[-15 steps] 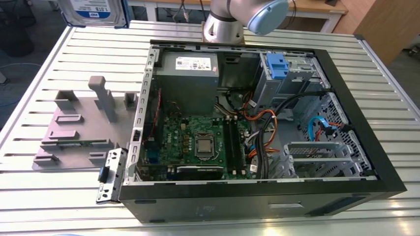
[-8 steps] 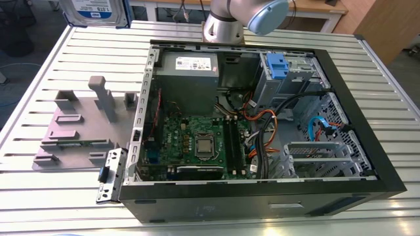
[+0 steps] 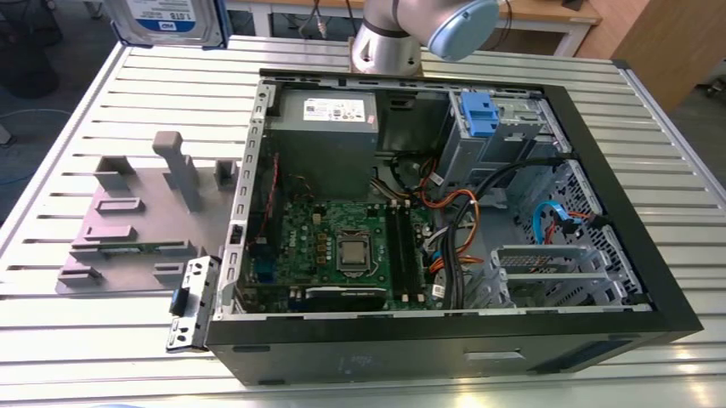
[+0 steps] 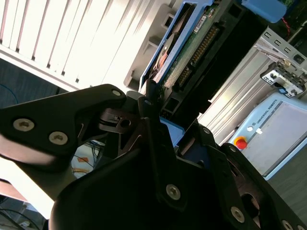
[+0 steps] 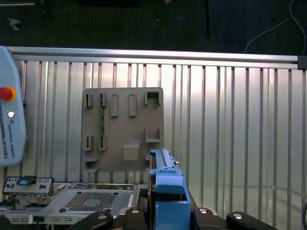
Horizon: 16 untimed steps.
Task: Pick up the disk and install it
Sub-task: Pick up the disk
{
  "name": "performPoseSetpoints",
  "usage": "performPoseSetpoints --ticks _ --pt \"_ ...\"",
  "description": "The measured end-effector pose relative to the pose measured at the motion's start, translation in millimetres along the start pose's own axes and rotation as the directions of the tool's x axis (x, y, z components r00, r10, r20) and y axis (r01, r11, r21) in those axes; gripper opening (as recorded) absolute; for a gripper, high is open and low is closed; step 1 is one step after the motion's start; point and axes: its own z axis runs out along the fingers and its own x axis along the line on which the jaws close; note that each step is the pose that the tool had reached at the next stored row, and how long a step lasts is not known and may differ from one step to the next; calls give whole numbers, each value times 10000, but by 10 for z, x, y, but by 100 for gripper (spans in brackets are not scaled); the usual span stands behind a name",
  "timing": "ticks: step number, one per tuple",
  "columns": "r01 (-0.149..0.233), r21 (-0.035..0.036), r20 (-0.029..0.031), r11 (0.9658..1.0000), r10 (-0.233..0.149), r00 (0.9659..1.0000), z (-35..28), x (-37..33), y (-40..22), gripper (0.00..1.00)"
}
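1. Disk [image 3: 170, 21]: it is up in the air at the far corner on the exterior view's left, above the edge of the counter [image 3: 68, 340] and well apart from the case [image 3: 454, 344]. The pincer [image 5: 166, 212] is clamped on it, with a jaw on each flat face.
2. Risk, slip: in the second wrist view most of the disk juts out past the jaws. My judgement is that a jolt could let it pivot or slide out, and from there it would fall to the counter or off its edge.
3. Risk, skew: if the disk sits tilted in the grip, its blue rails may bind at the bay mouth rather than seat. Check this yourself, as I can't judge squareness here.
4. Risk, snag: the cables [image 3: 460, 212] loop just beside the bay [image 3: 505, 127]. You could catch or pinch one on the way in.
5. Tray [image 3: 153, 229], on the left of the exterior view: it is a grey fixture with upright slots. One slot carries a thin green strip [image 5: 102, 125], and the other slots look bare.
6. Case, lid off and lying on its side. Going left to right inside:
   - The power supply [image 3: 323, 127] is at the far end.
   - The board [image 3: 340, 246] lies nearer the front.
   - The cables come next.
   - The bay has a blue latch [image 3: 477, 110] at its top.
   - A grey cage [image 3: 545, 272] sits below the bay.
7. A hinged metal bracket [image 3: 193, 302] juts out from the case's near-left corner.
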Motion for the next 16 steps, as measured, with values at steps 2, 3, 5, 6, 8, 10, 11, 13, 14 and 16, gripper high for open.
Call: performPoseSetpoints --ticks 2,3,5,6,8,10,11,13,14,16 --pt "0 0 0 10000 0 10000 0 0 -6 36" --pt "0 0 0 10000 0 10000 0 0 -9 36" --pt "0 0 0 10000 0 10000 0 0 -15 36" --pt "-1 0 0 10000 1 10000 0 0 -17 36" --pt "0 0 1 10000 0 10000 0 0 -23 36" --pt "0 -1 0 10000 0 10000 -1 0 -29 36" --pt "0 -1 0 10000 0 10000 0 0 -32 36" --pt "0 0 0 10000 0 10000 0 0 -38 36" --pt "0 0 0 10000 0 10000 0 0 -40 36" --pt "0 -1 0 10000 0 10000 0 0 -46 36"
